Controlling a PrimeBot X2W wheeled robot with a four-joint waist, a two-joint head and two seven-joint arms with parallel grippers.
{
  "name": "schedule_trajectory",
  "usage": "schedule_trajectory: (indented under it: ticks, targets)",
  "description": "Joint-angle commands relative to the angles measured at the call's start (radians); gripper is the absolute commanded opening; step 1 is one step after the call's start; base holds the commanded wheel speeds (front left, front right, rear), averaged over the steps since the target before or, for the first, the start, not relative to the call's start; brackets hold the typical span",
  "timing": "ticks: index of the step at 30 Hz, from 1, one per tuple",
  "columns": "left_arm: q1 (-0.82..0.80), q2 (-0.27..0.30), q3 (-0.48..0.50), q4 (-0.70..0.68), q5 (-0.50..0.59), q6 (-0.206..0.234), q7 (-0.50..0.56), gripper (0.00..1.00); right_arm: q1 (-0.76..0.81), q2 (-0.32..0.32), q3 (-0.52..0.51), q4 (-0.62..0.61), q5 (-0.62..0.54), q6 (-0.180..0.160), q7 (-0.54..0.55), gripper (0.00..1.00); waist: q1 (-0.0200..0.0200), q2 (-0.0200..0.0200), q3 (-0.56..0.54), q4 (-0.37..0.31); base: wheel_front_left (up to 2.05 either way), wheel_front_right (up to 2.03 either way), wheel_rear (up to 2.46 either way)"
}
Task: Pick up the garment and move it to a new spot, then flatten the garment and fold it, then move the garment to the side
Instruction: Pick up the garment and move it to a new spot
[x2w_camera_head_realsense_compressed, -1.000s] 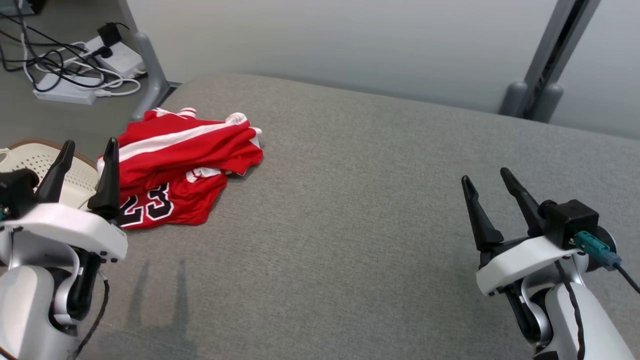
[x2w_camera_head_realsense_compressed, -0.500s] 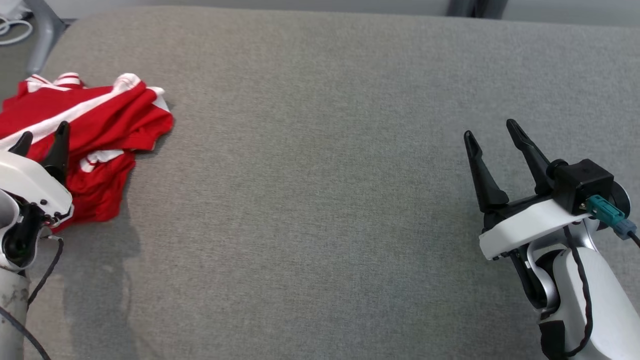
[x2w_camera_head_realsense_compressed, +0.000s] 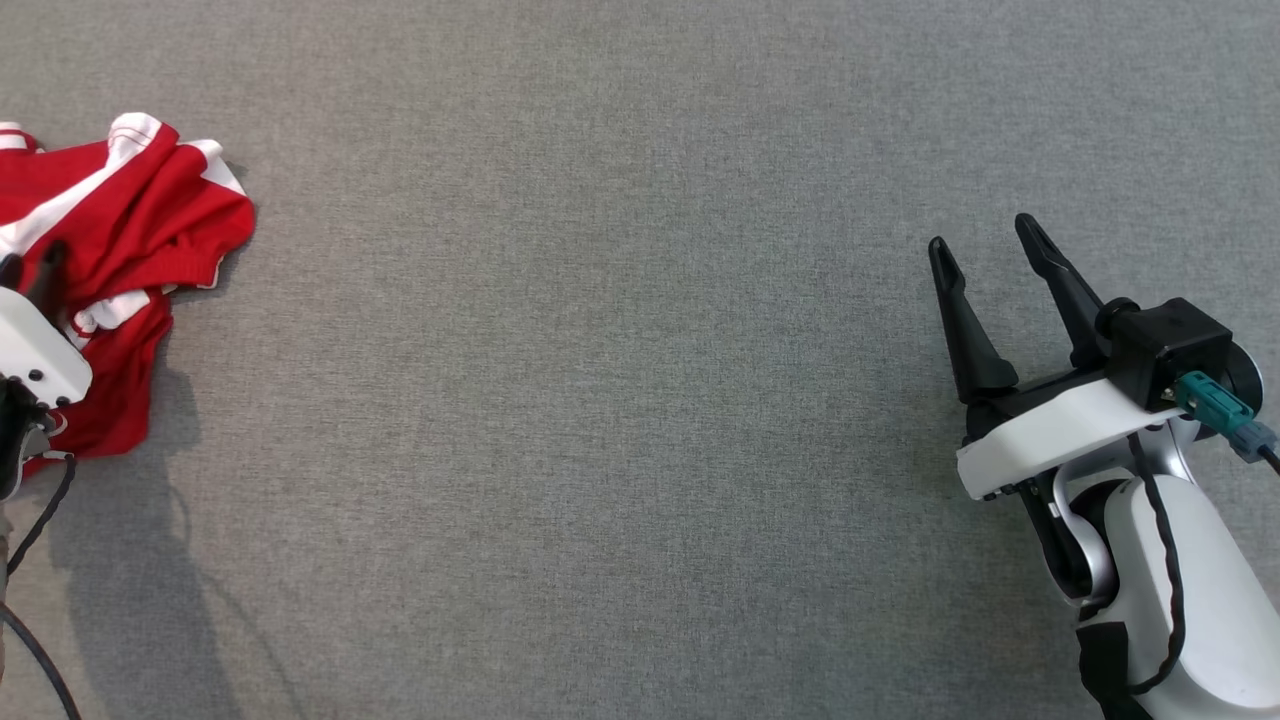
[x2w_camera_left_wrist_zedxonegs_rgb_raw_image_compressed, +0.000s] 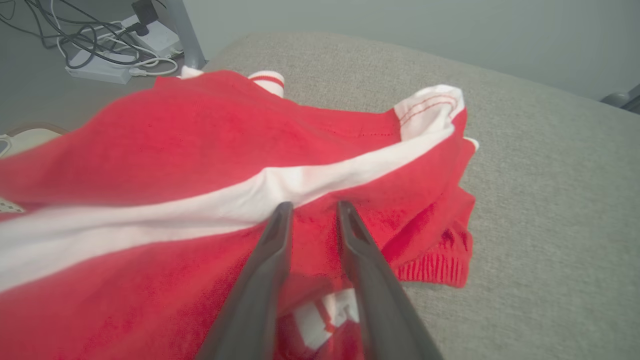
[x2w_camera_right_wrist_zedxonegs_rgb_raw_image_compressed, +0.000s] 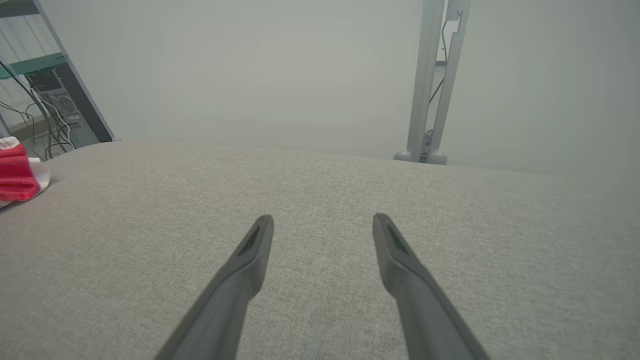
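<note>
Two fingers (x2w_camera_left_wrist_zedxonegs_rgb_raw_image_compressed: 257, 272) of the left claw (x2w_camera_left_wrist_zedxonegs_rgb_raw_image_compressed: 312, 206), slightly parted, sit over the red garment (x2w_camera_left_wrist_zedxonegs_rgb_raw_image_compressed: 175, 140).

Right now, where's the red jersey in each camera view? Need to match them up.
Head view: jersey at the far left edge, partly behind the left pincer.
Left wrist view: jersey spread across the left and centre, close up, beyond the two fingers.
Right wrist view: a small part of the jersey at the left edge, about mid-height.
Shared landmark: the grey fabric surface it lies on.
</note>
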Motion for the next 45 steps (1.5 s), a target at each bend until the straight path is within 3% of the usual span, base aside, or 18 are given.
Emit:
schedule_trajectory:
  ticks: [1,9,18,19,20,29,32,45]
  targets:
    - [-0.021,0.007,-0.006,0.008,0.015,-0.006,-0.035,0.00,-0.006,-0.004,-0.006,0.004,-0.001,0.000,-0.011,1.00,0.0000,0.0000,-0.008,0.005,0.00,0.00,0.00]
    - [-0.040,0.016,-0.029,-0.014,0.068,-0.007,-0.192,0.00,0.023,0.001,-0.016,0.015,0.001,0.000,-0.019,1.00,0.0000,0.0000,-0.075,0.029,0.00,0.00,0.00]
    - [0.022,0.028,-0.006,-0.142,0.078,0.046,-0.298,0.00,0.060,0.007,-0.025,0.014,0.010,0.000,-0.028,1.00,0.0000,0.0000,-0.161,0.038,0.00,0.00,0.00]
    - [0.043,0.024,-0.001,-0.170,0.076,0.058,-0.309,0.36,0.067,0.009,-0.026,0.013,0.011,0.000,-0.030,1.00,0.0000,0.0000,-0.174,0.039,0.00,0.00,0.00]
    - [0.065,0.019,0.005,-0.204,0.075,0.072,-0.326,1.00,0.072,0.010,-0.029,0.012,0.011,0.000,-0.032,1.00,0.0000,0.0000,-0.185,0.042,0.00,0.00,0.00]
    - [0.394,-0.029,0.046,-0.578,0.094,0.224,-0.427,1.00,0.133,0.018,-0.044,0.015,0.023,0.000,-0.032,1.00,0.0000,0.0000,-0.293,0.091,0.00,0.00,0.00]
    - [0.486,-0.038,0.054,-0.652,0.105,0.253,-0.445,1.00,0.150,0.016,-0.045,0.019,0.029,0.000,-0.032,1.00,0.0000,0.0000,-0.319,0.107,0.00,0.00,0.00]
    - [0.691,-0.050,0.030,-0.748,0.173,0.196,-0.478,1.00,0.216,0.011,-0.034,0.032,0.048,0.000,-0.026,1.00,0.0000,0.0000,-0.411,0.164,0.00,0.00,0.00]
